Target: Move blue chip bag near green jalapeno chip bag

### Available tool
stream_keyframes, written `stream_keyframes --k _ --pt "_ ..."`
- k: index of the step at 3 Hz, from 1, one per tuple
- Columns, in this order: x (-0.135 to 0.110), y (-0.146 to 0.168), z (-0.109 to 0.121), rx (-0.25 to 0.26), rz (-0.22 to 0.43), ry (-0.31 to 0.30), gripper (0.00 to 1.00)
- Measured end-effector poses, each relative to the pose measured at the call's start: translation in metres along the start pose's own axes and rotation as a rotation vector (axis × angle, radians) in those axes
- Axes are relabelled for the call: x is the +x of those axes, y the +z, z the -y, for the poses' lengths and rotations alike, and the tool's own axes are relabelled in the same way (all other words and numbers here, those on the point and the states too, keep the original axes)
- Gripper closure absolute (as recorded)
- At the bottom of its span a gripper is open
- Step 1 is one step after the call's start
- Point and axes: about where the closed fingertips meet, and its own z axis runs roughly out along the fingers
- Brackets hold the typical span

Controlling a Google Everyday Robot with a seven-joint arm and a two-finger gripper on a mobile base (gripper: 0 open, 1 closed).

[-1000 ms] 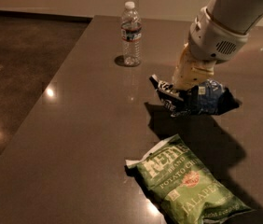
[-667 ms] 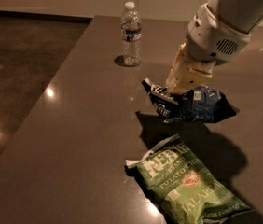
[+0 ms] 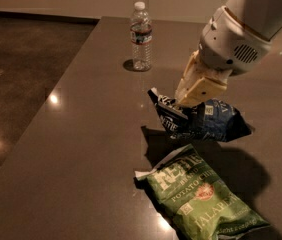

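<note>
The blue chip bag (image 3: 203,120) is dark and glossy with a black-and-white end on its left. It hangs just above the brown table (image 3: 91,134), being released by my gripper (image 3: 193,100), whose cream fingers are opening at its upper edge. The green jalapeno chip bag (image 3: 201,194) lies flat on the table right below and in front of the blue bag, a short gap apart. My arm comes in from the upper right.
A clear water bottle (image 3: 141,36) stands upright at the back of the table, left of my arm. The table's left edge runs diagonally, with dark shiny floor (image 3: 26,74) beyond it.
My gripper has carried the blue bag forward and a little left, closer to the green bag. The green bag and bottle have not moved.
</note>
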Motion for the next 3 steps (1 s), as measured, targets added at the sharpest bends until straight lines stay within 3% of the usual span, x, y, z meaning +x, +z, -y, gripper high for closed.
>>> stream_keyframes --k 2,3 --pt "-0.0046 0.0012 0.0045 0.019 0.01 -0.004 0.13" --pt "-0.0065 0.0018 0.0062 0.026 0.013 -0.006 0.0"
